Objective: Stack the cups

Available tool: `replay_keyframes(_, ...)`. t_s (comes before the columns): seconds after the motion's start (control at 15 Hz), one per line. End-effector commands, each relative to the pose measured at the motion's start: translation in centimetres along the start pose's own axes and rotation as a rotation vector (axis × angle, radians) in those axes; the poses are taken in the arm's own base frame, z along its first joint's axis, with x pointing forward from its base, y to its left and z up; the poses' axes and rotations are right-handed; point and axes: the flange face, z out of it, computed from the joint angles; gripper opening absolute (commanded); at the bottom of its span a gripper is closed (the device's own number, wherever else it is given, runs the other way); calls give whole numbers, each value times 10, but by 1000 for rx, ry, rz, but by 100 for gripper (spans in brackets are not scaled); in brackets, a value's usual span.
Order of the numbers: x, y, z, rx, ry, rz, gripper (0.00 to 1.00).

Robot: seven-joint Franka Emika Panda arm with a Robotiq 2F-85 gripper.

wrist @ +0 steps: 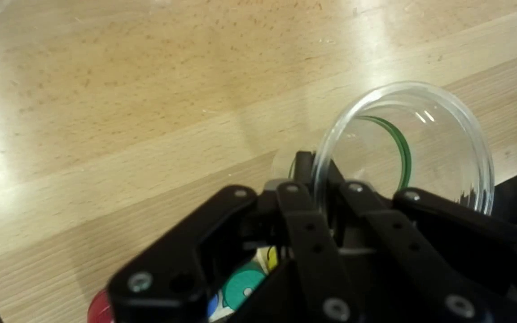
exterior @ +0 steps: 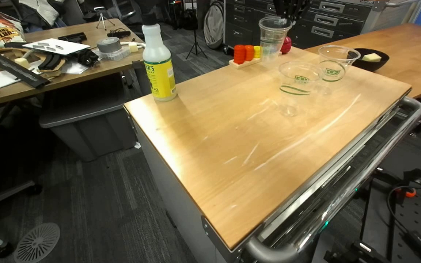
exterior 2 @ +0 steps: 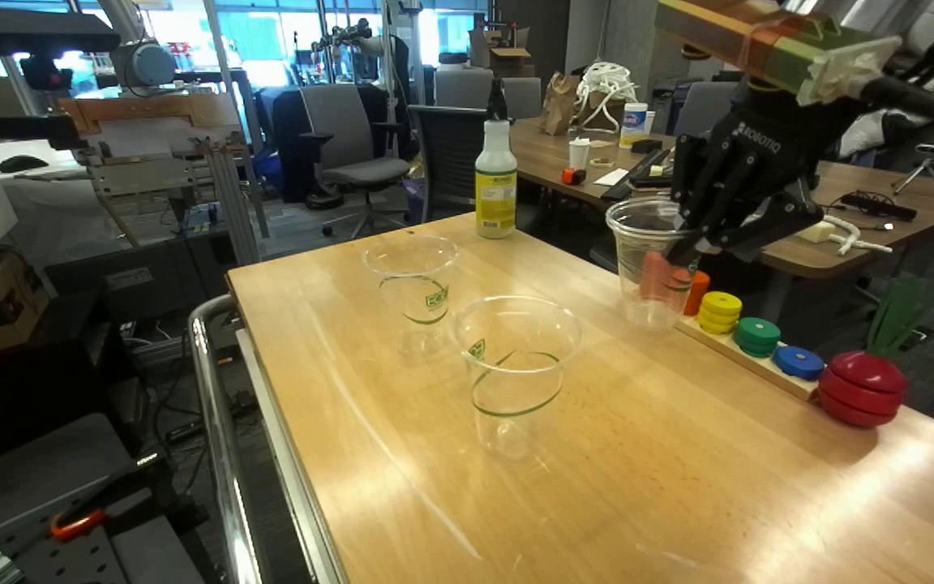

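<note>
Claw (wrist: 317,167) clamped, fingers nearly together with the cup wall between them; wrist view has one finger inside the rim, one outside; held cup (exterior 2: 644,272) roughly upright, toward 3 o'clock of the claw in that view; can't tell if it's a single cup or several nested, nor if its base touches the counter (exterior 2: 678,454); rest by clock around the held cup in an exterior view, 12 up: wooden strip (exterior 2: 747,367) at 4, near it, carrying an orange disc (exterior 2: 697,292), yellow discs (exterior 2: 718,312), green discs (exterior 2: 757,337) and a blue disc (exterior 2: 798,362); red toy (exterior 2: 862,388) further out at 4, at the strip's end; near cup (exterior 2: 516,377) at 8, far cup (exterior 2: 414,296) at 9, both clear, green-banded, upright on the counter, just beside each other, can't tell if they touch; bottle (exterior 2: 496,195) with yellow label and dark top at 10, upright, by the counter edge; metal rail (exterior 2: 224,438) at 8, along the counter side; in an exterior view a dark bowl (exterior: 376,66) holding a pale piece (exterior: 371,57) shows at 3 o'clock of the near cup.
</note>
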Motion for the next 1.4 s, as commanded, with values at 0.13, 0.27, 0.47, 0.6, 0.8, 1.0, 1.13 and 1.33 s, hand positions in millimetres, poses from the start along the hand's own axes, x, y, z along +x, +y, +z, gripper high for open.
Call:
replay_keyframes(0.13, -75, -33, -48, -23, 48, -159, 2)
replay_keyframes(0.27, -105, -52, -54, -95, 38, -197, 2)
replay_keyframes(0.47, -146, -89, -58, -190, 31, -278, 2)
replay_keyframes(0.6, -171, -114, -57, -232, 41, -346, 2)
replay_keyframes(0.8, -206, -144, -54, -286, 45, -427, 2)
replay_keyframes(1.0, -233, -158, -45, -317, 41, -475, 2)
replay_keyframes(1.13, -245, -161, -39, -313, 33, -509, 2)
replay_keyframes(1.33, -259, -162, -31, -313, 14, -532, 2)
